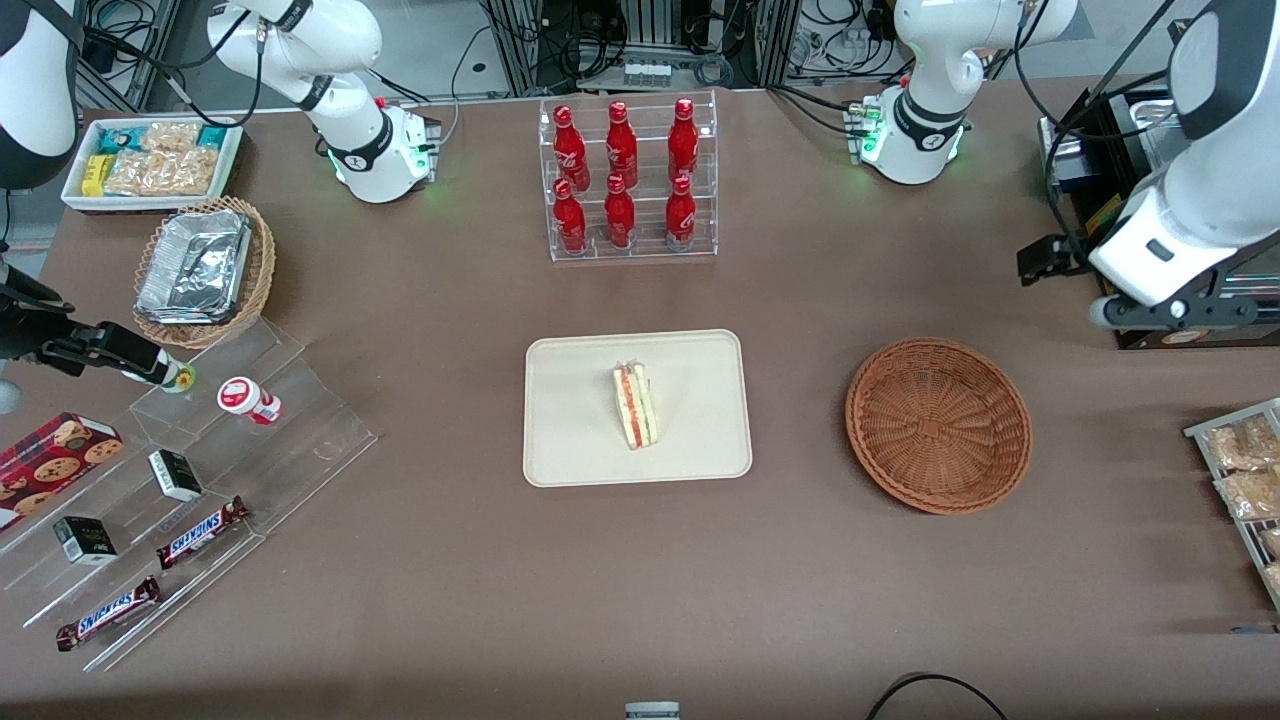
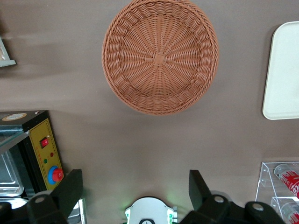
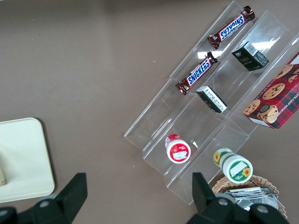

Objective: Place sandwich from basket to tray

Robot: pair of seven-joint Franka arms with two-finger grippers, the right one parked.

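Note:
The sandwich (image 1: 636, 405) lies on the cream tray (image 1: 570, 410) in the middle of the table, filling stripes up. The reddish-brown wicker basket (image 1: 938, 425) stands beside the tray toward the working arm's end and holds nothing. My left gripper (image 2: 134, 186) is open and empty. It hangs high above the bare table, farther from the front camera than the basket (image 2: 160, 56) and apart from it. Its hand (image 1: 1150, 270) shows at the working arm's end of the table. The tray's edge (image 2: 282, 70) also shows in the left wrist view.
A clear rack of red bottles (image 1: 628, 180) stands farther back than the tray. A black and yellow box with a red button (image 2: 44, 154) sits near my gripper. A rack of snack packets (image 1: 1240, 470) is at the working arm's end. Acrylic steps with snacks (image 1: 200, 470) lie toward the parked arm's end.

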